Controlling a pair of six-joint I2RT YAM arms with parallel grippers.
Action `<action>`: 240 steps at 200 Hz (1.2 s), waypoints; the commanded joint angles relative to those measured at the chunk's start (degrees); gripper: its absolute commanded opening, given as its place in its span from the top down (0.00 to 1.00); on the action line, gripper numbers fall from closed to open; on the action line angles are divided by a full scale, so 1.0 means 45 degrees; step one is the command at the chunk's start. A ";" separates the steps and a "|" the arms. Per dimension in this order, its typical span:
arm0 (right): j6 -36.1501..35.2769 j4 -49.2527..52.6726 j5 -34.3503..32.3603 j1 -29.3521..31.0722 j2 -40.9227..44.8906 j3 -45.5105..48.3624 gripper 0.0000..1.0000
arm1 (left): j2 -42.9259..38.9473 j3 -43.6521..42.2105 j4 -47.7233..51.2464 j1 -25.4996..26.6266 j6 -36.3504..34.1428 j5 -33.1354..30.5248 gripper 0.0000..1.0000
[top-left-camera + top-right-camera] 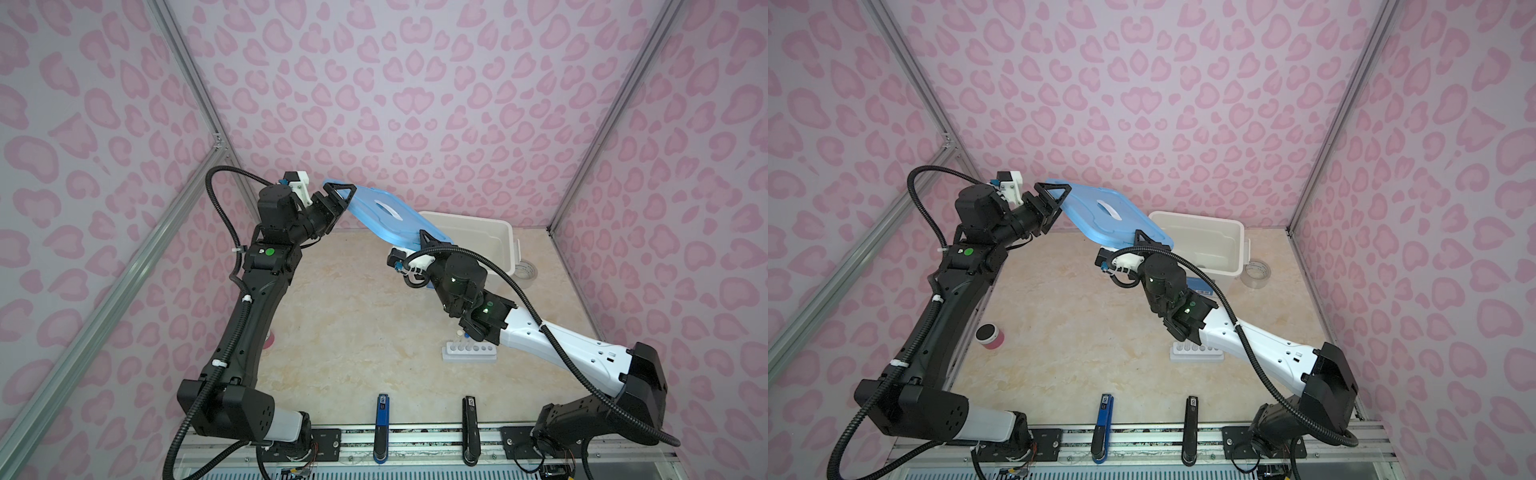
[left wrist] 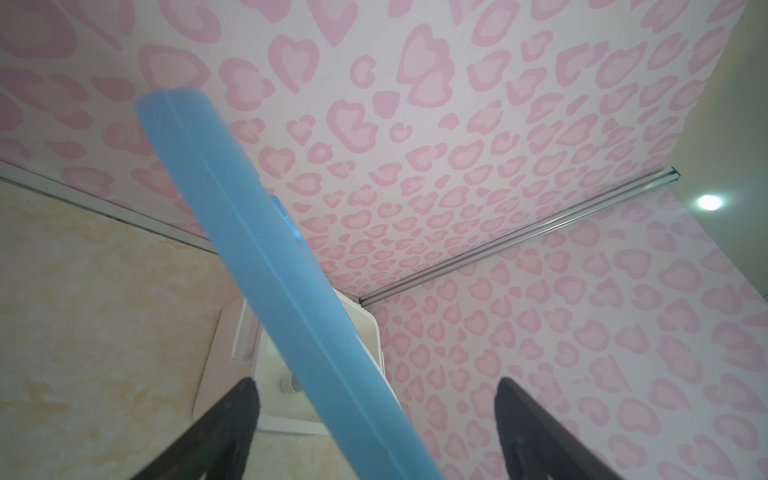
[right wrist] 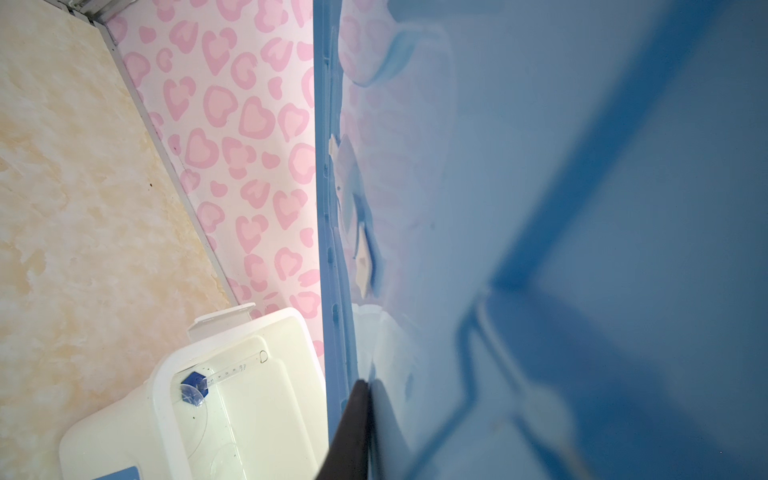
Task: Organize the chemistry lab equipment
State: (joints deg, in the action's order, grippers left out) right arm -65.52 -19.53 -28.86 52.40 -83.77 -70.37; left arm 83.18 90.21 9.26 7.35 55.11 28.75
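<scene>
**Above the white bin, a blue lid hangs between two arms**

At the back of the table [image 1: 353, 316], the blue lid [image 1: 374, 212] is up in the air, tilted, its lower end over the near-left corner of the white bin [image 1: 509, 232]. The right pincer [image 1: 428, 241] is clamped tight on that lower rim; in the right wrist view one dark finger [image 3: 353, 415] lies flat against the lid's edge. The left pincer [image 1: 343, 195] is at the lid's high far end. Its jaws stand spread, and in the left wrist view the rim runs between the two fingers [image 2: 232, 419] with a gap on each side, so it grips nothing.

The bin is uncovered. Inside it, seen from the right wrist, a small graduated cylinder [image 3: 194, 383] with a blue base lies on its side, and the faint outline of a clear round dish [image 3: 195, 415] shows just beside the base.

Nearer the front, the white six-hole rack [image 1: 469, 353] sits on the table under the right forearm. A couple of thin capped tubes [image 1: 460, 338] stand upright at its left end, partly hidden by the arm.

A clear tape roll [image 1: 525, 272] rests just beside the bin's right side. A pink jar with a black lid [image 1: 990, 336] stands well apart on the left, close by the left arm.
</scene>
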 commanded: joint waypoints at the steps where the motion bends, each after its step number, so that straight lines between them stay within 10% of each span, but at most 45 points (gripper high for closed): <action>1: -0.0430 -0.1486 -0.0025 0.0027 -0.0097 0.0180 0.95 | 0.0160 -0.0067 -0.0881 0.0045 0.0256 0.0416 0.20; 165: -0.3182 -0.5368 0.0268 0.0095 -0.1306 0.1162 0.93 | -0.0282 -0.0692 -0.1850 0.0065 0.0859 0.0759 0.70; 240: -0.3677 -0.6324 0.0356 0.0153 -0.1643 0.1404 0.71 | -0.0394 -0.0810 -0.2315 0.0065 0.1127 0.0817 0.78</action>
State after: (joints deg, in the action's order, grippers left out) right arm -82.67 -42.68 -28.77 52.88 -90.65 -64.14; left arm 82.21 86.67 3.77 7.57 63.31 31.07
